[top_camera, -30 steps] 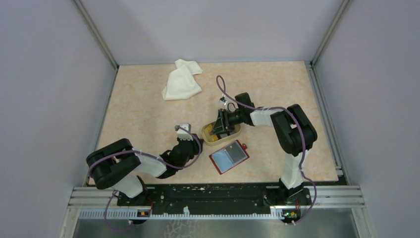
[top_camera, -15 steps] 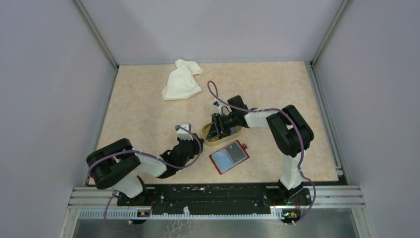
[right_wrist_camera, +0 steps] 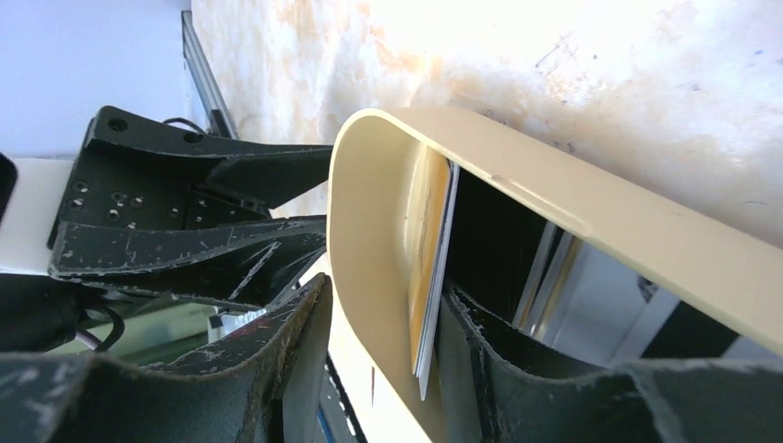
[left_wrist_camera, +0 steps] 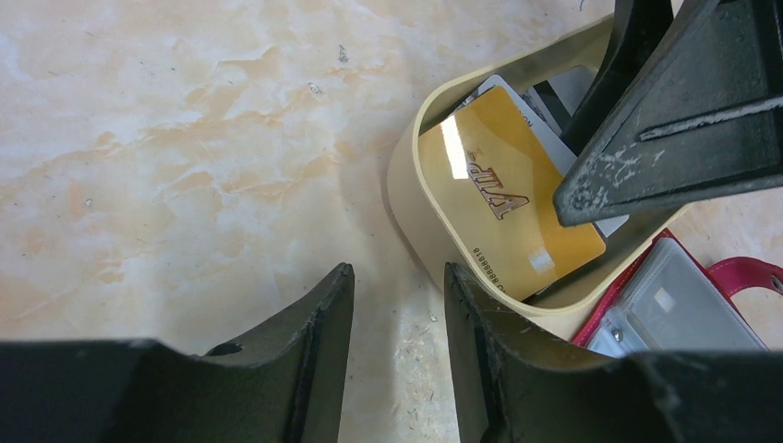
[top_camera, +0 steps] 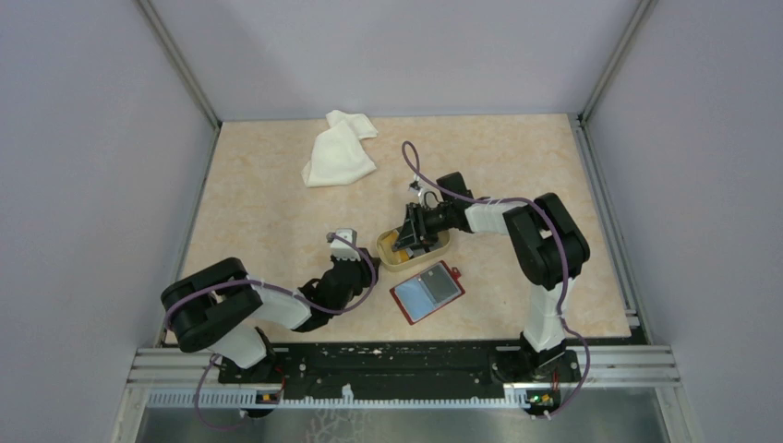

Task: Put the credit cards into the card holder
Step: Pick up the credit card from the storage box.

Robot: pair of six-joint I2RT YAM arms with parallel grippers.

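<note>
Glossy yellow plastic card; smooth matt cream dish; matt marbled bench; scuffed black left hand; soft white cloth.

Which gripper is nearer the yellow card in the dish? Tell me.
Right. The right gripper straddles the yellow card in the dish; the left gripper is outside the dish.

cards: a small overlapping stack inside the tan dish, near mid-table.
yellow card: on top, glossy gold, face up with lettering and a number printed along one edge. It is tilted and leans on the dish's inner wall, a white card pressed behind it.
other cards: white-grey, one with a dark stripe, one behind the yellow card, the others beside it.
holder: red, lying open and flat with its clear pockets up, just beside the dish on its near side. A red tab juts from its right end.
</note>
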